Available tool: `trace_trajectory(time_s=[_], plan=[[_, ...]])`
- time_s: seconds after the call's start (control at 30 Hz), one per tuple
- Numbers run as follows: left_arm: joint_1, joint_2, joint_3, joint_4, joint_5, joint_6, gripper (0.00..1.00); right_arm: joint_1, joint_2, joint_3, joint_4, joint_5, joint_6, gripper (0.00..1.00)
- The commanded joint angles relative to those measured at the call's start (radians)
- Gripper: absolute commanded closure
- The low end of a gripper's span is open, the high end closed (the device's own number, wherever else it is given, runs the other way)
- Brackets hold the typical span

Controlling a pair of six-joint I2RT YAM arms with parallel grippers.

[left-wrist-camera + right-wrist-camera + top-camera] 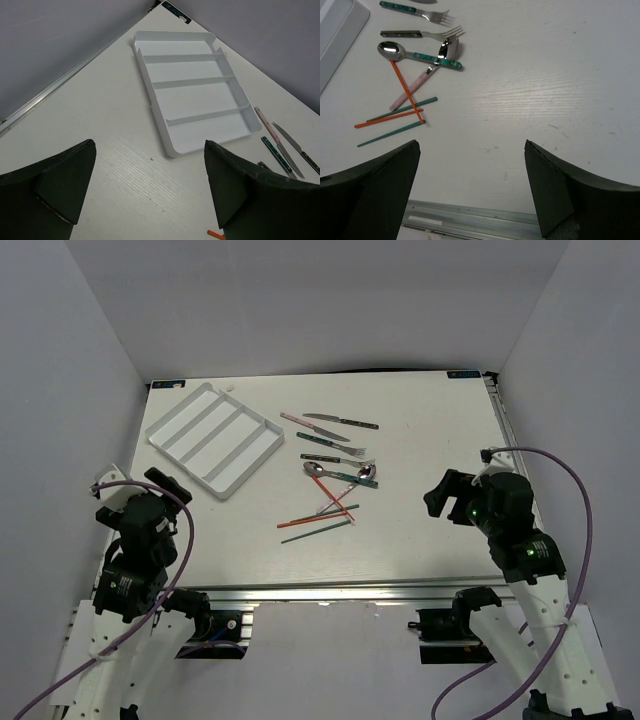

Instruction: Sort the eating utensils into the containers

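Observation:
The white cutlery tray (212, 438) lies at the back left with its compartments empty; it also shows in the left wrist view (200, 102). The utensils lie loose at mid-table: knives (340, 421), two forks (335, 458), spoons (332, 474), and crossed orange and teal chopsticks (315, 520). In the right wrist view I see the forks (420, 34), a teal-handled spoon (415, 54), orange chopsticks (406, 91) and teal chopsticks (395, 131). My left gripper (163, 487) (150, 185) is open and empty, near the tray's front corner. My right gripper (437, 496) (472, 185) is open and empty, right of the utensils.
The table's front edge has a metal rail (470, 220) just below my right gripper. White walls enclose the table on the left, back and right. The knives (282, 145) lie just right of the tray in the left wrist view.

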Motion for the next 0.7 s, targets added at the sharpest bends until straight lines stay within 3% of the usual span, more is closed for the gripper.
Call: trace_trajectory(time_s=[0.0, 0.17, 0.4, 0.5, 0.6, 0.63, 0.67], plan=[[0.01, -0.016, -0.006, -0.011, -0.046, -0.02, 0.02, 0.005, 0.009, -0.046, 0.095, -0.069, 0.025, 0.11], [0.016, -0.042, -0.015, 0.002, -0.033, -0.012, 0.02, 0.003, 0.02, -0.059, 0.159, -0.107, 0.02, 0.11], [0.021, -0.005, -0.015, 0.007, -0.008, -0.002, 0.02, 0.006, 0.147, -0.129, 0.377, -0.334, 0.097, 0.11], [0.019, -0.007, -0.018, 0.015, 0.002, 0.0, 0.02, 0.063, 0.296, -0.135, 0.528, -0.387, 0.101, 0.11], [0.021, -0.007, -0.021, 0.015, 0.004, 0.0, 0.02, 0.218, 0.538, -0.011, 0.502, -0.278, 0.022, 0.11], [0.021, -0.008, -0.021, 0.016, 0.002, 0.0, 0.02, 0.265, 0.674, 0.043, 0.465, -0.184, -0.071, 0.11], [0.021, -0.007, -0.022, 0.015, 0.001, -0.002, 0.02, 0.349, 0.739, 0.16, 0.425, -0.13, -0.112, 0.11]])
